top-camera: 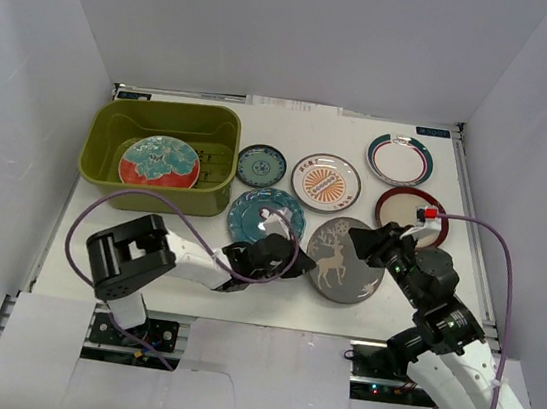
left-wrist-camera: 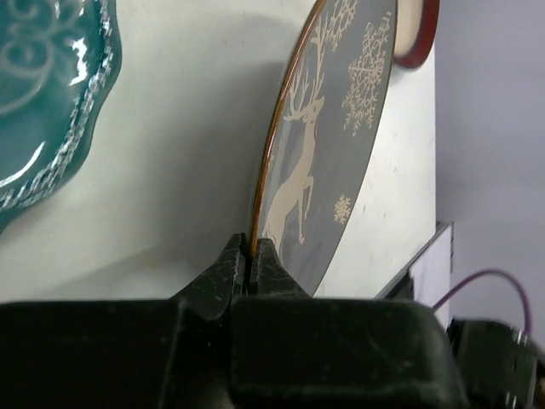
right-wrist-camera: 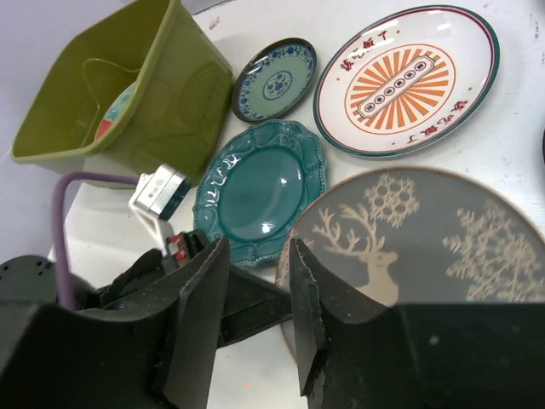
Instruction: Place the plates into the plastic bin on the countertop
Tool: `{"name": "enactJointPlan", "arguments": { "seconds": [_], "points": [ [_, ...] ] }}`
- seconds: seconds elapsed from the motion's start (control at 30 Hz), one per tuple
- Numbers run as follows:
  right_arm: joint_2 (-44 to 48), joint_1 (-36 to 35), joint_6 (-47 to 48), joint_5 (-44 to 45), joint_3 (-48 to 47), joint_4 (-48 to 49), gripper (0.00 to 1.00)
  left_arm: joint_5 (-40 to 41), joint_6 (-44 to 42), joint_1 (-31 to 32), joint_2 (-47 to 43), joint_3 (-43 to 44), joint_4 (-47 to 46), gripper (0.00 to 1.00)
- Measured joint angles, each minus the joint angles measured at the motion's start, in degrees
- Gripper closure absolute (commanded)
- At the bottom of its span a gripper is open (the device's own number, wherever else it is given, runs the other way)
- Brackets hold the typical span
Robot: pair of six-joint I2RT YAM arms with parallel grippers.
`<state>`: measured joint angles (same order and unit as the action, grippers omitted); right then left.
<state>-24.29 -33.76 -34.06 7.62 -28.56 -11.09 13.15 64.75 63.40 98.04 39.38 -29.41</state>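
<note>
The grey glass plate with a deer pattern (top-camera: pixel 345 259) is held tilted over the front middle of the countertop (top-camera: pixel 181 218). My left gripper (top-camera: pixel 291 264) is shut on its left rim, as the left wrist view shows (left-wrist-camera: pixel 249 254), with the plate (left-wrist-camera: pixel 336 145) stretching away from the jaws. My right gripper (top-camera: pixel 374 246) is open and empty well above the plate's right part; in the right wrist view (right-wrist-camera: pixel 257 256) its fingers straddle the plate's (right-wrist-camera: pixel 426 247) near-left edge. The olive-green bin (top-camera: pixel 164 119) at back left holds the red plate with teal flowers (top-camera: pixel 160 162).
The plain teal plate (top-camera: pixel 265 217) lies right beside the left gripper. Behind are the small teal plate (top-camera: pixel 260 166), orange sunburst plate (top-camera: pixel 326 182), white teal-red rimmed plate (top-camera: pixel 399 160) and dark-red-rimmed plate (top-camera: pixel 409 210). White walls bound the countertop.
</note>
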Motion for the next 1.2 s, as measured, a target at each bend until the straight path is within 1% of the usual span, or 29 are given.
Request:
{"name": "enactJointPlan", "arguments": {
  "seconds": [0.03, 0.13, 0.23, 0.3, 0.37, 0.5, 0.6, 0.67, 0.83, 0.97, 1.03, 1.1, 1.2],
  "points": [
    [-0.24, 0.00, -0.02, -0.15, -0.57, -0.37, 0.51, -0.09, -0.87, 0.33, -2.21, -0.92, 1.62, 1.00],
    [-1.29, 0.00, 0.28, -0.33, -3.37, -1.40, 0.44, -0.59, -3.30, 1.01, -10.97, -4.48, 7.37, 1.00],
    [-1.81, 0.00, 0.66, -0.28, -6.75, -1.75, 0.43, -1.92, -4.59, 0.70, -20.00, -6.64, 11.96, 1.00],
    [-1.90, 0.00, 1.07, -0.28, -9.40, -1.90, 0.43, -4.00, -4.90, -1.18, -25.79, -7.08, 13.44, 1.00],
    [-2.01, 0.00, 1.42, -0.26, -12.09, -2.08, 0.43, -6.49, -4.81, -4.55, -31.01, -7.06, 13.68, 1.00],
    [-1.95, 0.00, 1.92, 0.00, -16.15, -1.70, 0.43, -10.62, -5.11, -14.45, -39.54, -5.31, 15.15, 1.00],
    [-1.81, 0.00, 2.64, 0.68, -16.79, -1.16, 0.43, -12.31, -7.72, -24.20, -43.36, -0.92, 20.48, 1.00],
    [-1.84, 0.00, 2.97, 1.05, -16.74, -1.33, 0.43, -12.92, -10.14, -31.89, -44.92, 2.75, 24.87, 1.00],
    [-1.84, 0.00, 3.26, 1.09, -16.24, -1.42, 0.43, -16.65, -15.45, -52.78, -43.56, 12.39, 33.62, 1.00],
    [-1.86, 0.00, 3.96, 1.14, -14.56, -1.55, 0.43, -20.11, -17.59, -66.12, -40.06, 16.22, 36.92, 1.00],
    [-1.90, 0.00, 4.37, 1.22, -13.62, -1.70, 0.43, -21.38, -18.53, -71.17, -38.60, 16.28, 39.34, 1.00],
    [-1.95, 0.00, 4.61, 1.22, -12.81, -1.90, 0.43, -21.81, -19.52, -74.38, -37.00, 16.28, 42.12, 1.00],
    [-1.95, 0.00, 4.74, 1.22, -11.69, -2.14, 0.43, -21.70, -21.20, -76.32, -34.56, 16.26, 45.90, 1.00]
  ]
}}
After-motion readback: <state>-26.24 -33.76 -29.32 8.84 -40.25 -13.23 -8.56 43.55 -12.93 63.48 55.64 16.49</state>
